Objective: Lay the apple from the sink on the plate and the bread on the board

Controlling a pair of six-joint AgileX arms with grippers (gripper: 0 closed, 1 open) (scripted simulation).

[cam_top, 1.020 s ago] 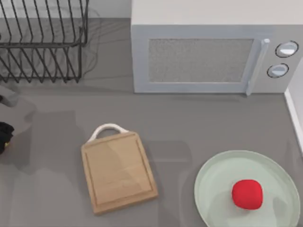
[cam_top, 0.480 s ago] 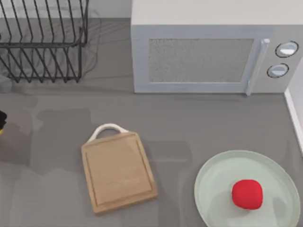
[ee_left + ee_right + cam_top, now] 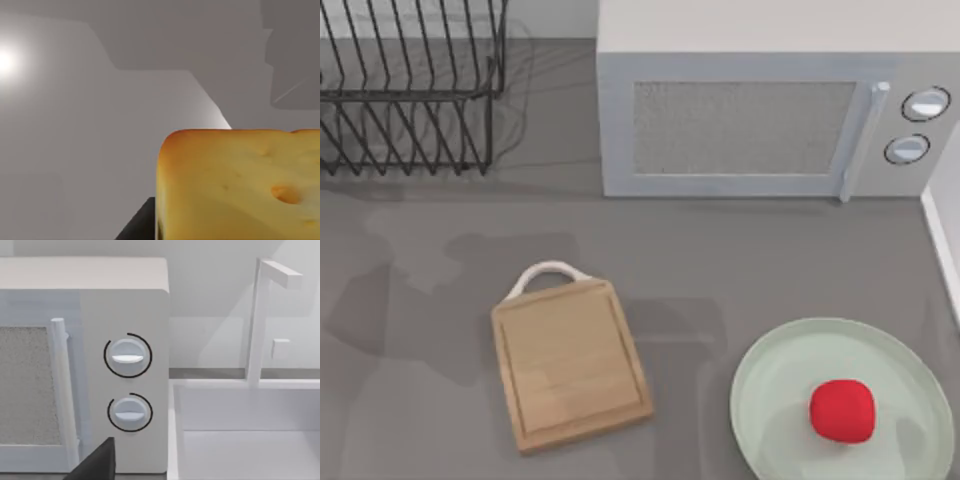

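Left arm has slipped out of the top view; golden-yellow bread chunk [image 3: 240, 185] looms close in its pincer's grip. Light-wood board [image 3: 570, 364] waits bare.

White microwave [image 3: 82, 365] with two dials [image 3: 127, 356], white sink [image 3: 245, 430] beside, faucet [image 3: 257, 320]

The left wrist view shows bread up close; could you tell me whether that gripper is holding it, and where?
Yes, the gripper is holding it: the bread sits close before the camera, with a dark finger at its lower left edge.
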